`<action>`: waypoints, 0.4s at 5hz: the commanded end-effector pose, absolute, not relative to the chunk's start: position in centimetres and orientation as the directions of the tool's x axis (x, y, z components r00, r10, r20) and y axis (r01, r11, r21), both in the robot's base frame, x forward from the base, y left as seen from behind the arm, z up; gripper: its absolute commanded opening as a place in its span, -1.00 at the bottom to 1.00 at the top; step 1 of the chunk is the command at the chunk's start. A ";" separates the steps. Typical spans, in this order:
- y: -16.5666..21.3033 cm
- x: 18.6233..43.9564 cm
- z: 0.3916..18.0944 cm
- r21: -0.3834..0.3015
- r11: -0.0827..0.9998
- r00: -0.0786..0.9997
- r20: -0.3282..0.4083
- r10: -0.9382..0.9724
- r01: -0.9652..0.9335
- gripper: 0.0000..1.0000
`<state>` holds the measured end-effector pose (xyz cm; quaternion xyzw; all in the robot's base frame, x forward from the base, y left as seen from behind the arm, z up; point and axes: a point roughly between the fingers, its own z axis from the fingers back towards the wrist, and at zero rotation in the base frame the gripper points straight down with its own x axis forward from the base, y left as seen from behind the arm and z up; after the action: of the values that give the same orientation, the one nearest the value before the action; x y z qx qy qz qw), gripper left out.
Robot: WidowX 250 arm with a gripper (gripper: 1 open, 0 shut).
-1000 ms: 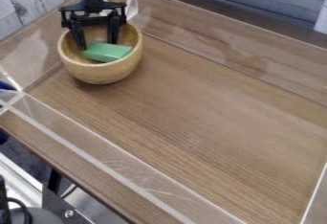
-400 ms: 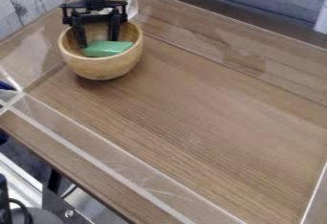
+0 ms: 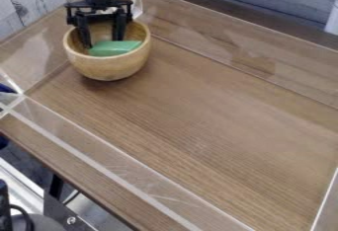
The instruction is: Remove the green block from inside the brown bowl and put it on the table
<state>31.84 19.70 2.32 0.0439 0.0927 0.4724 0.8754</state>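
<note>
The brown bowl (image 3: 106, 59) sits at the table's far left corner. Inside it lies the green block (image 3: 117, 47), tilted against the bowl's curved side, with its lower front part hidden by the rim. My black gripper (image 3: 101, 34) hangs straight down into the bowl from above. Its jaws stand open, and the two fingers reach down at the block's rear, left part. Whether the fingertips touch the block cannot be made out. The table (image 3: 199, 116) is a brown wood-grain top.
Clear acrylic walls (image 3: 79, 146) edge the tabletop along the near and far sides. The bowl stands close to the back left wall. Wide bare wood stretches to the right of and in front of the bowl.
The bowl and block have shifted slightly to the right and away. The gripper stays over the bowl with jaws open.
</note>
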 end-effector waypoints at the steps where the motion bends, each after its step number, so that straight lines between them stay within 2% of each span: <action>1: 19.2 31.0 -0.4 0.201 0.547 0.523 -0.163 0.836 -0.812 1.00; 2: 19.5 30.4 -0.8 0.215 0.549 0.521 -0.178 0.835 -0.807 1.00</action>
<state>31.70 19.90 2.22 0.0495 0.0943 0.4708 0.8758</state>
